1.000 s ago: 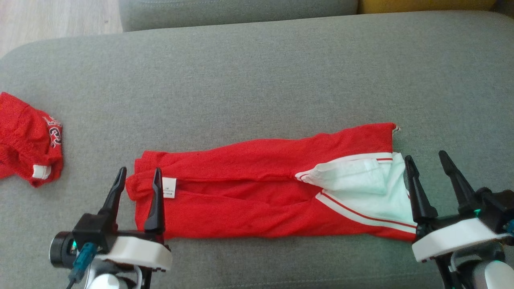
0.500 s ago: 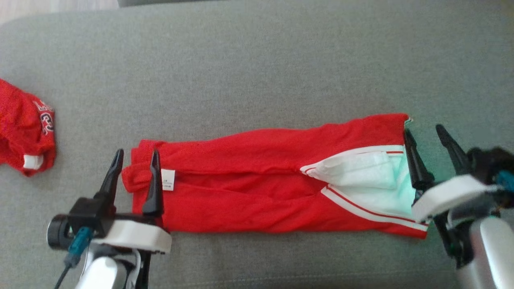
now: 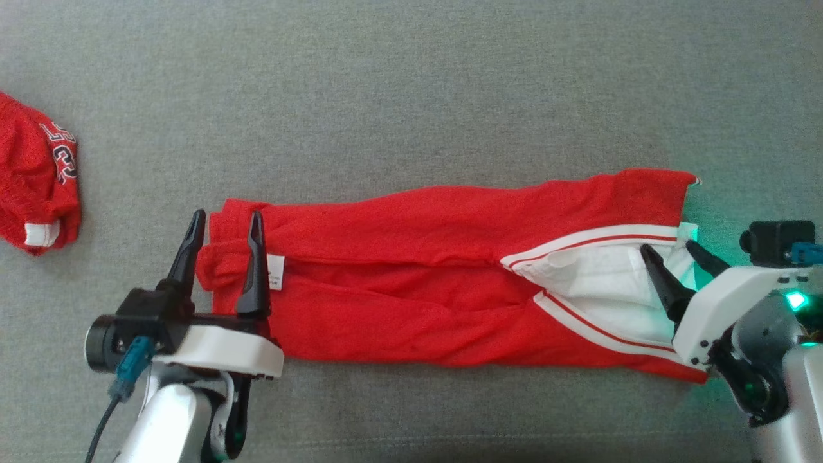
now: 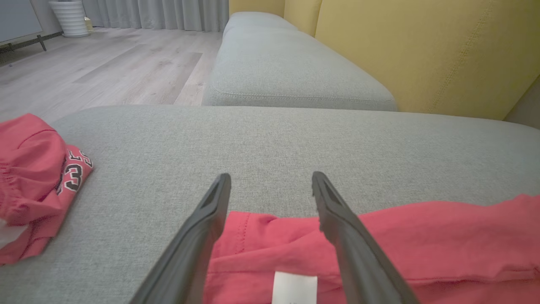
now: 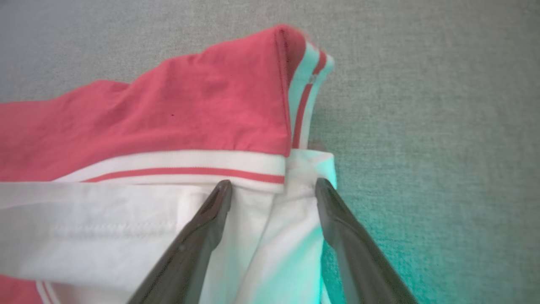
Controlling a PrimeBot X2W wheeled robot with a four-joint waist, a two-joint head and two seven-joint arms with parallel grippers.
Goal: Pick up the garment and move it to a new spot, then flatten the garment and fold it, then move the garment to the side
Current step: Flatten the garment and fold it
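Head view: red jersey [image 3: 35,180] at left of cushion [image 3: 411,96], apart from garment [image 3: 418,257]; left hand [image 3: 227,214], right hand [image 3: 666,245] both released, empty.

The right gripper [image 5: 273,182] has its jaws spread wide over the white end of the red garment [image 5: 190,109], perhaps touching the cloth. Grey cushion [image 5: 422,105] lies to the right, tinted green near the jaws.
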